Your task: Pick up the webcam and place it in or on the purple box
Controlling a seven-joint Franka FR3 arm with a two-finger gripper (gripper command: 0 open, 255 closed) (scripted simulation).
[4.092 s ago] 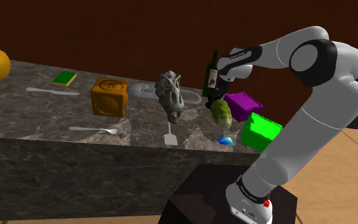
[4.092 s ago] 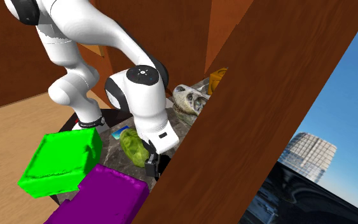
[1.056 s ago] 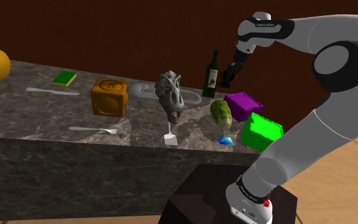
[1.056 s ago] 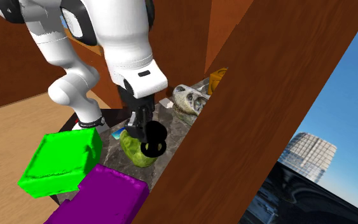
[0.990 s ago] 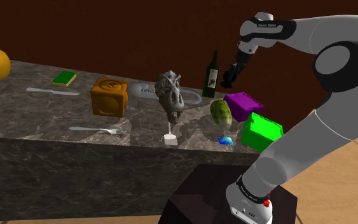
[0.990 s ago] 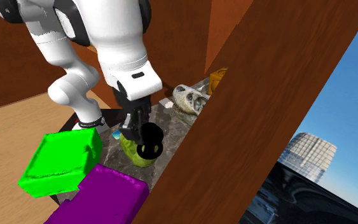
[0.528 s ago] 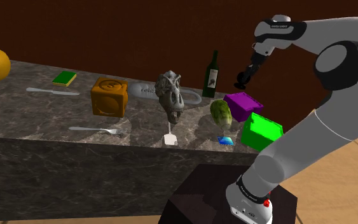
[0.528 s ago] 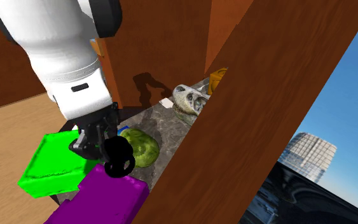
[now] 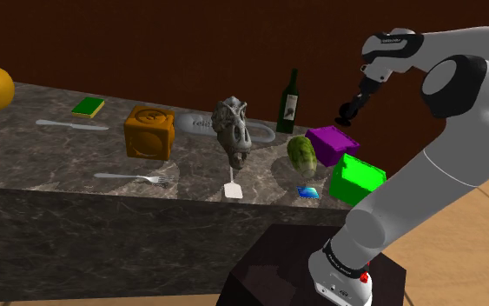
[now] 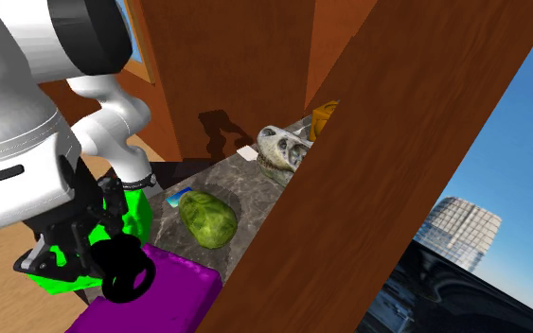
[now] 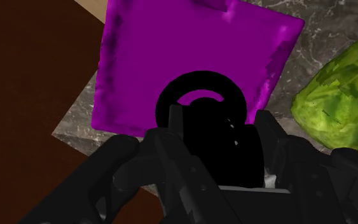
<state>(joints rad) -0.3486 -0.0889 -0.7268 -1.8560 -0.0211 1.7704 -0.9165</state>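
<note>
The webcam [image 9: 343,111] is a black ring-shaped thing, and my gripper [image 9: 352,104] is shut on it. It hangs in the air just above the purple box [image 9: 332,143] near the counter's right end in the shoulder view. In the wrist view the webcam [image 11: 199,81] sits clasped between my two black fingers [image 11: 171,165], with the purple box [image 11: 139,63] straight beneath it. In the second exterior view the webcam [image 10: 127,271] hovers over the near end of the purple box [image 10: 174,303].
A green leafy lump [image 9: 301,152] lies beside the purple box, and a bright green box [image 9: 355,178] stands in front of it. A dark bottle [image 9: 289,103], grey skull [image 9: 234,130], orange cube [image 9: 149,132], fork [image 9: 134,178] and small blue item [image 9: 309,192] share the marble counter [image 9: 77,156].
The arm has carried the webcam toward the shoulder view's right, from beside the bottle to over the purple box. The grip stays shut.
</note>
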